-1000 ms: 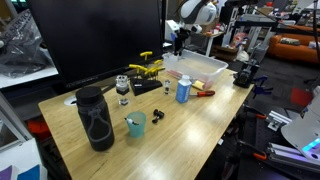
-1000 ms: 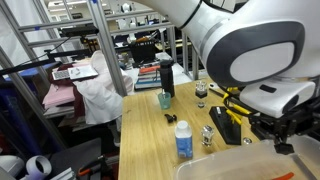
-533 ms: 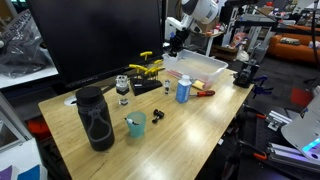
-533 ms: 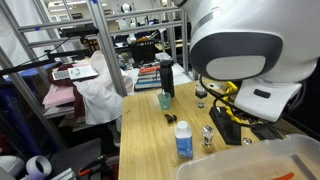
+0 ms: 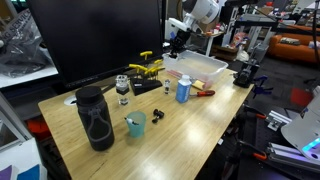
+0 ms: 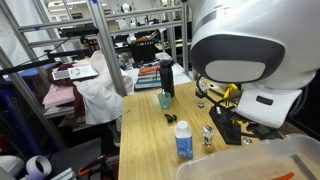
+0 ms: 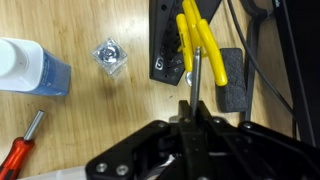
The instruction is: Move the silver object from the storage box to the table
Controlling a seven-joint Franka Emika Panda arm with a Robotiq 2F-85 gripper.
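My gripper (image 7: 195,108) is shut on a thin silver rod (image 7: 196,75) that sticks out beyond the jaws. In an exterior view the gripper (image 5: 177,42) hangs above the table (image 5: 205,122), beside the far left corner of the translucent-white storage box (image 5: 203,68). In the wrist view the rod's tip lies over yellow-handled hex keys in a black holder (image 7: 165,45). The storage box also shows in an exterior view (image 6: 250,165), with the big white arm above it.
A blue-labelled bottle (image 5: 183,90) (image 7: 30,70) and a red-handled screwdriver (image 5: 205,93) (image 7: 20,145) lie beside the box. A small clear cube (image 7: 110,55), a teal cup (image 5: 135,124), a tall black bottle (image 5: 95,118) and cables (image 7: 250,60) stand around.
The arm has shifted a little away from the box toward the yellow hex keys, with the rod still held. Nothing on the table has moved.
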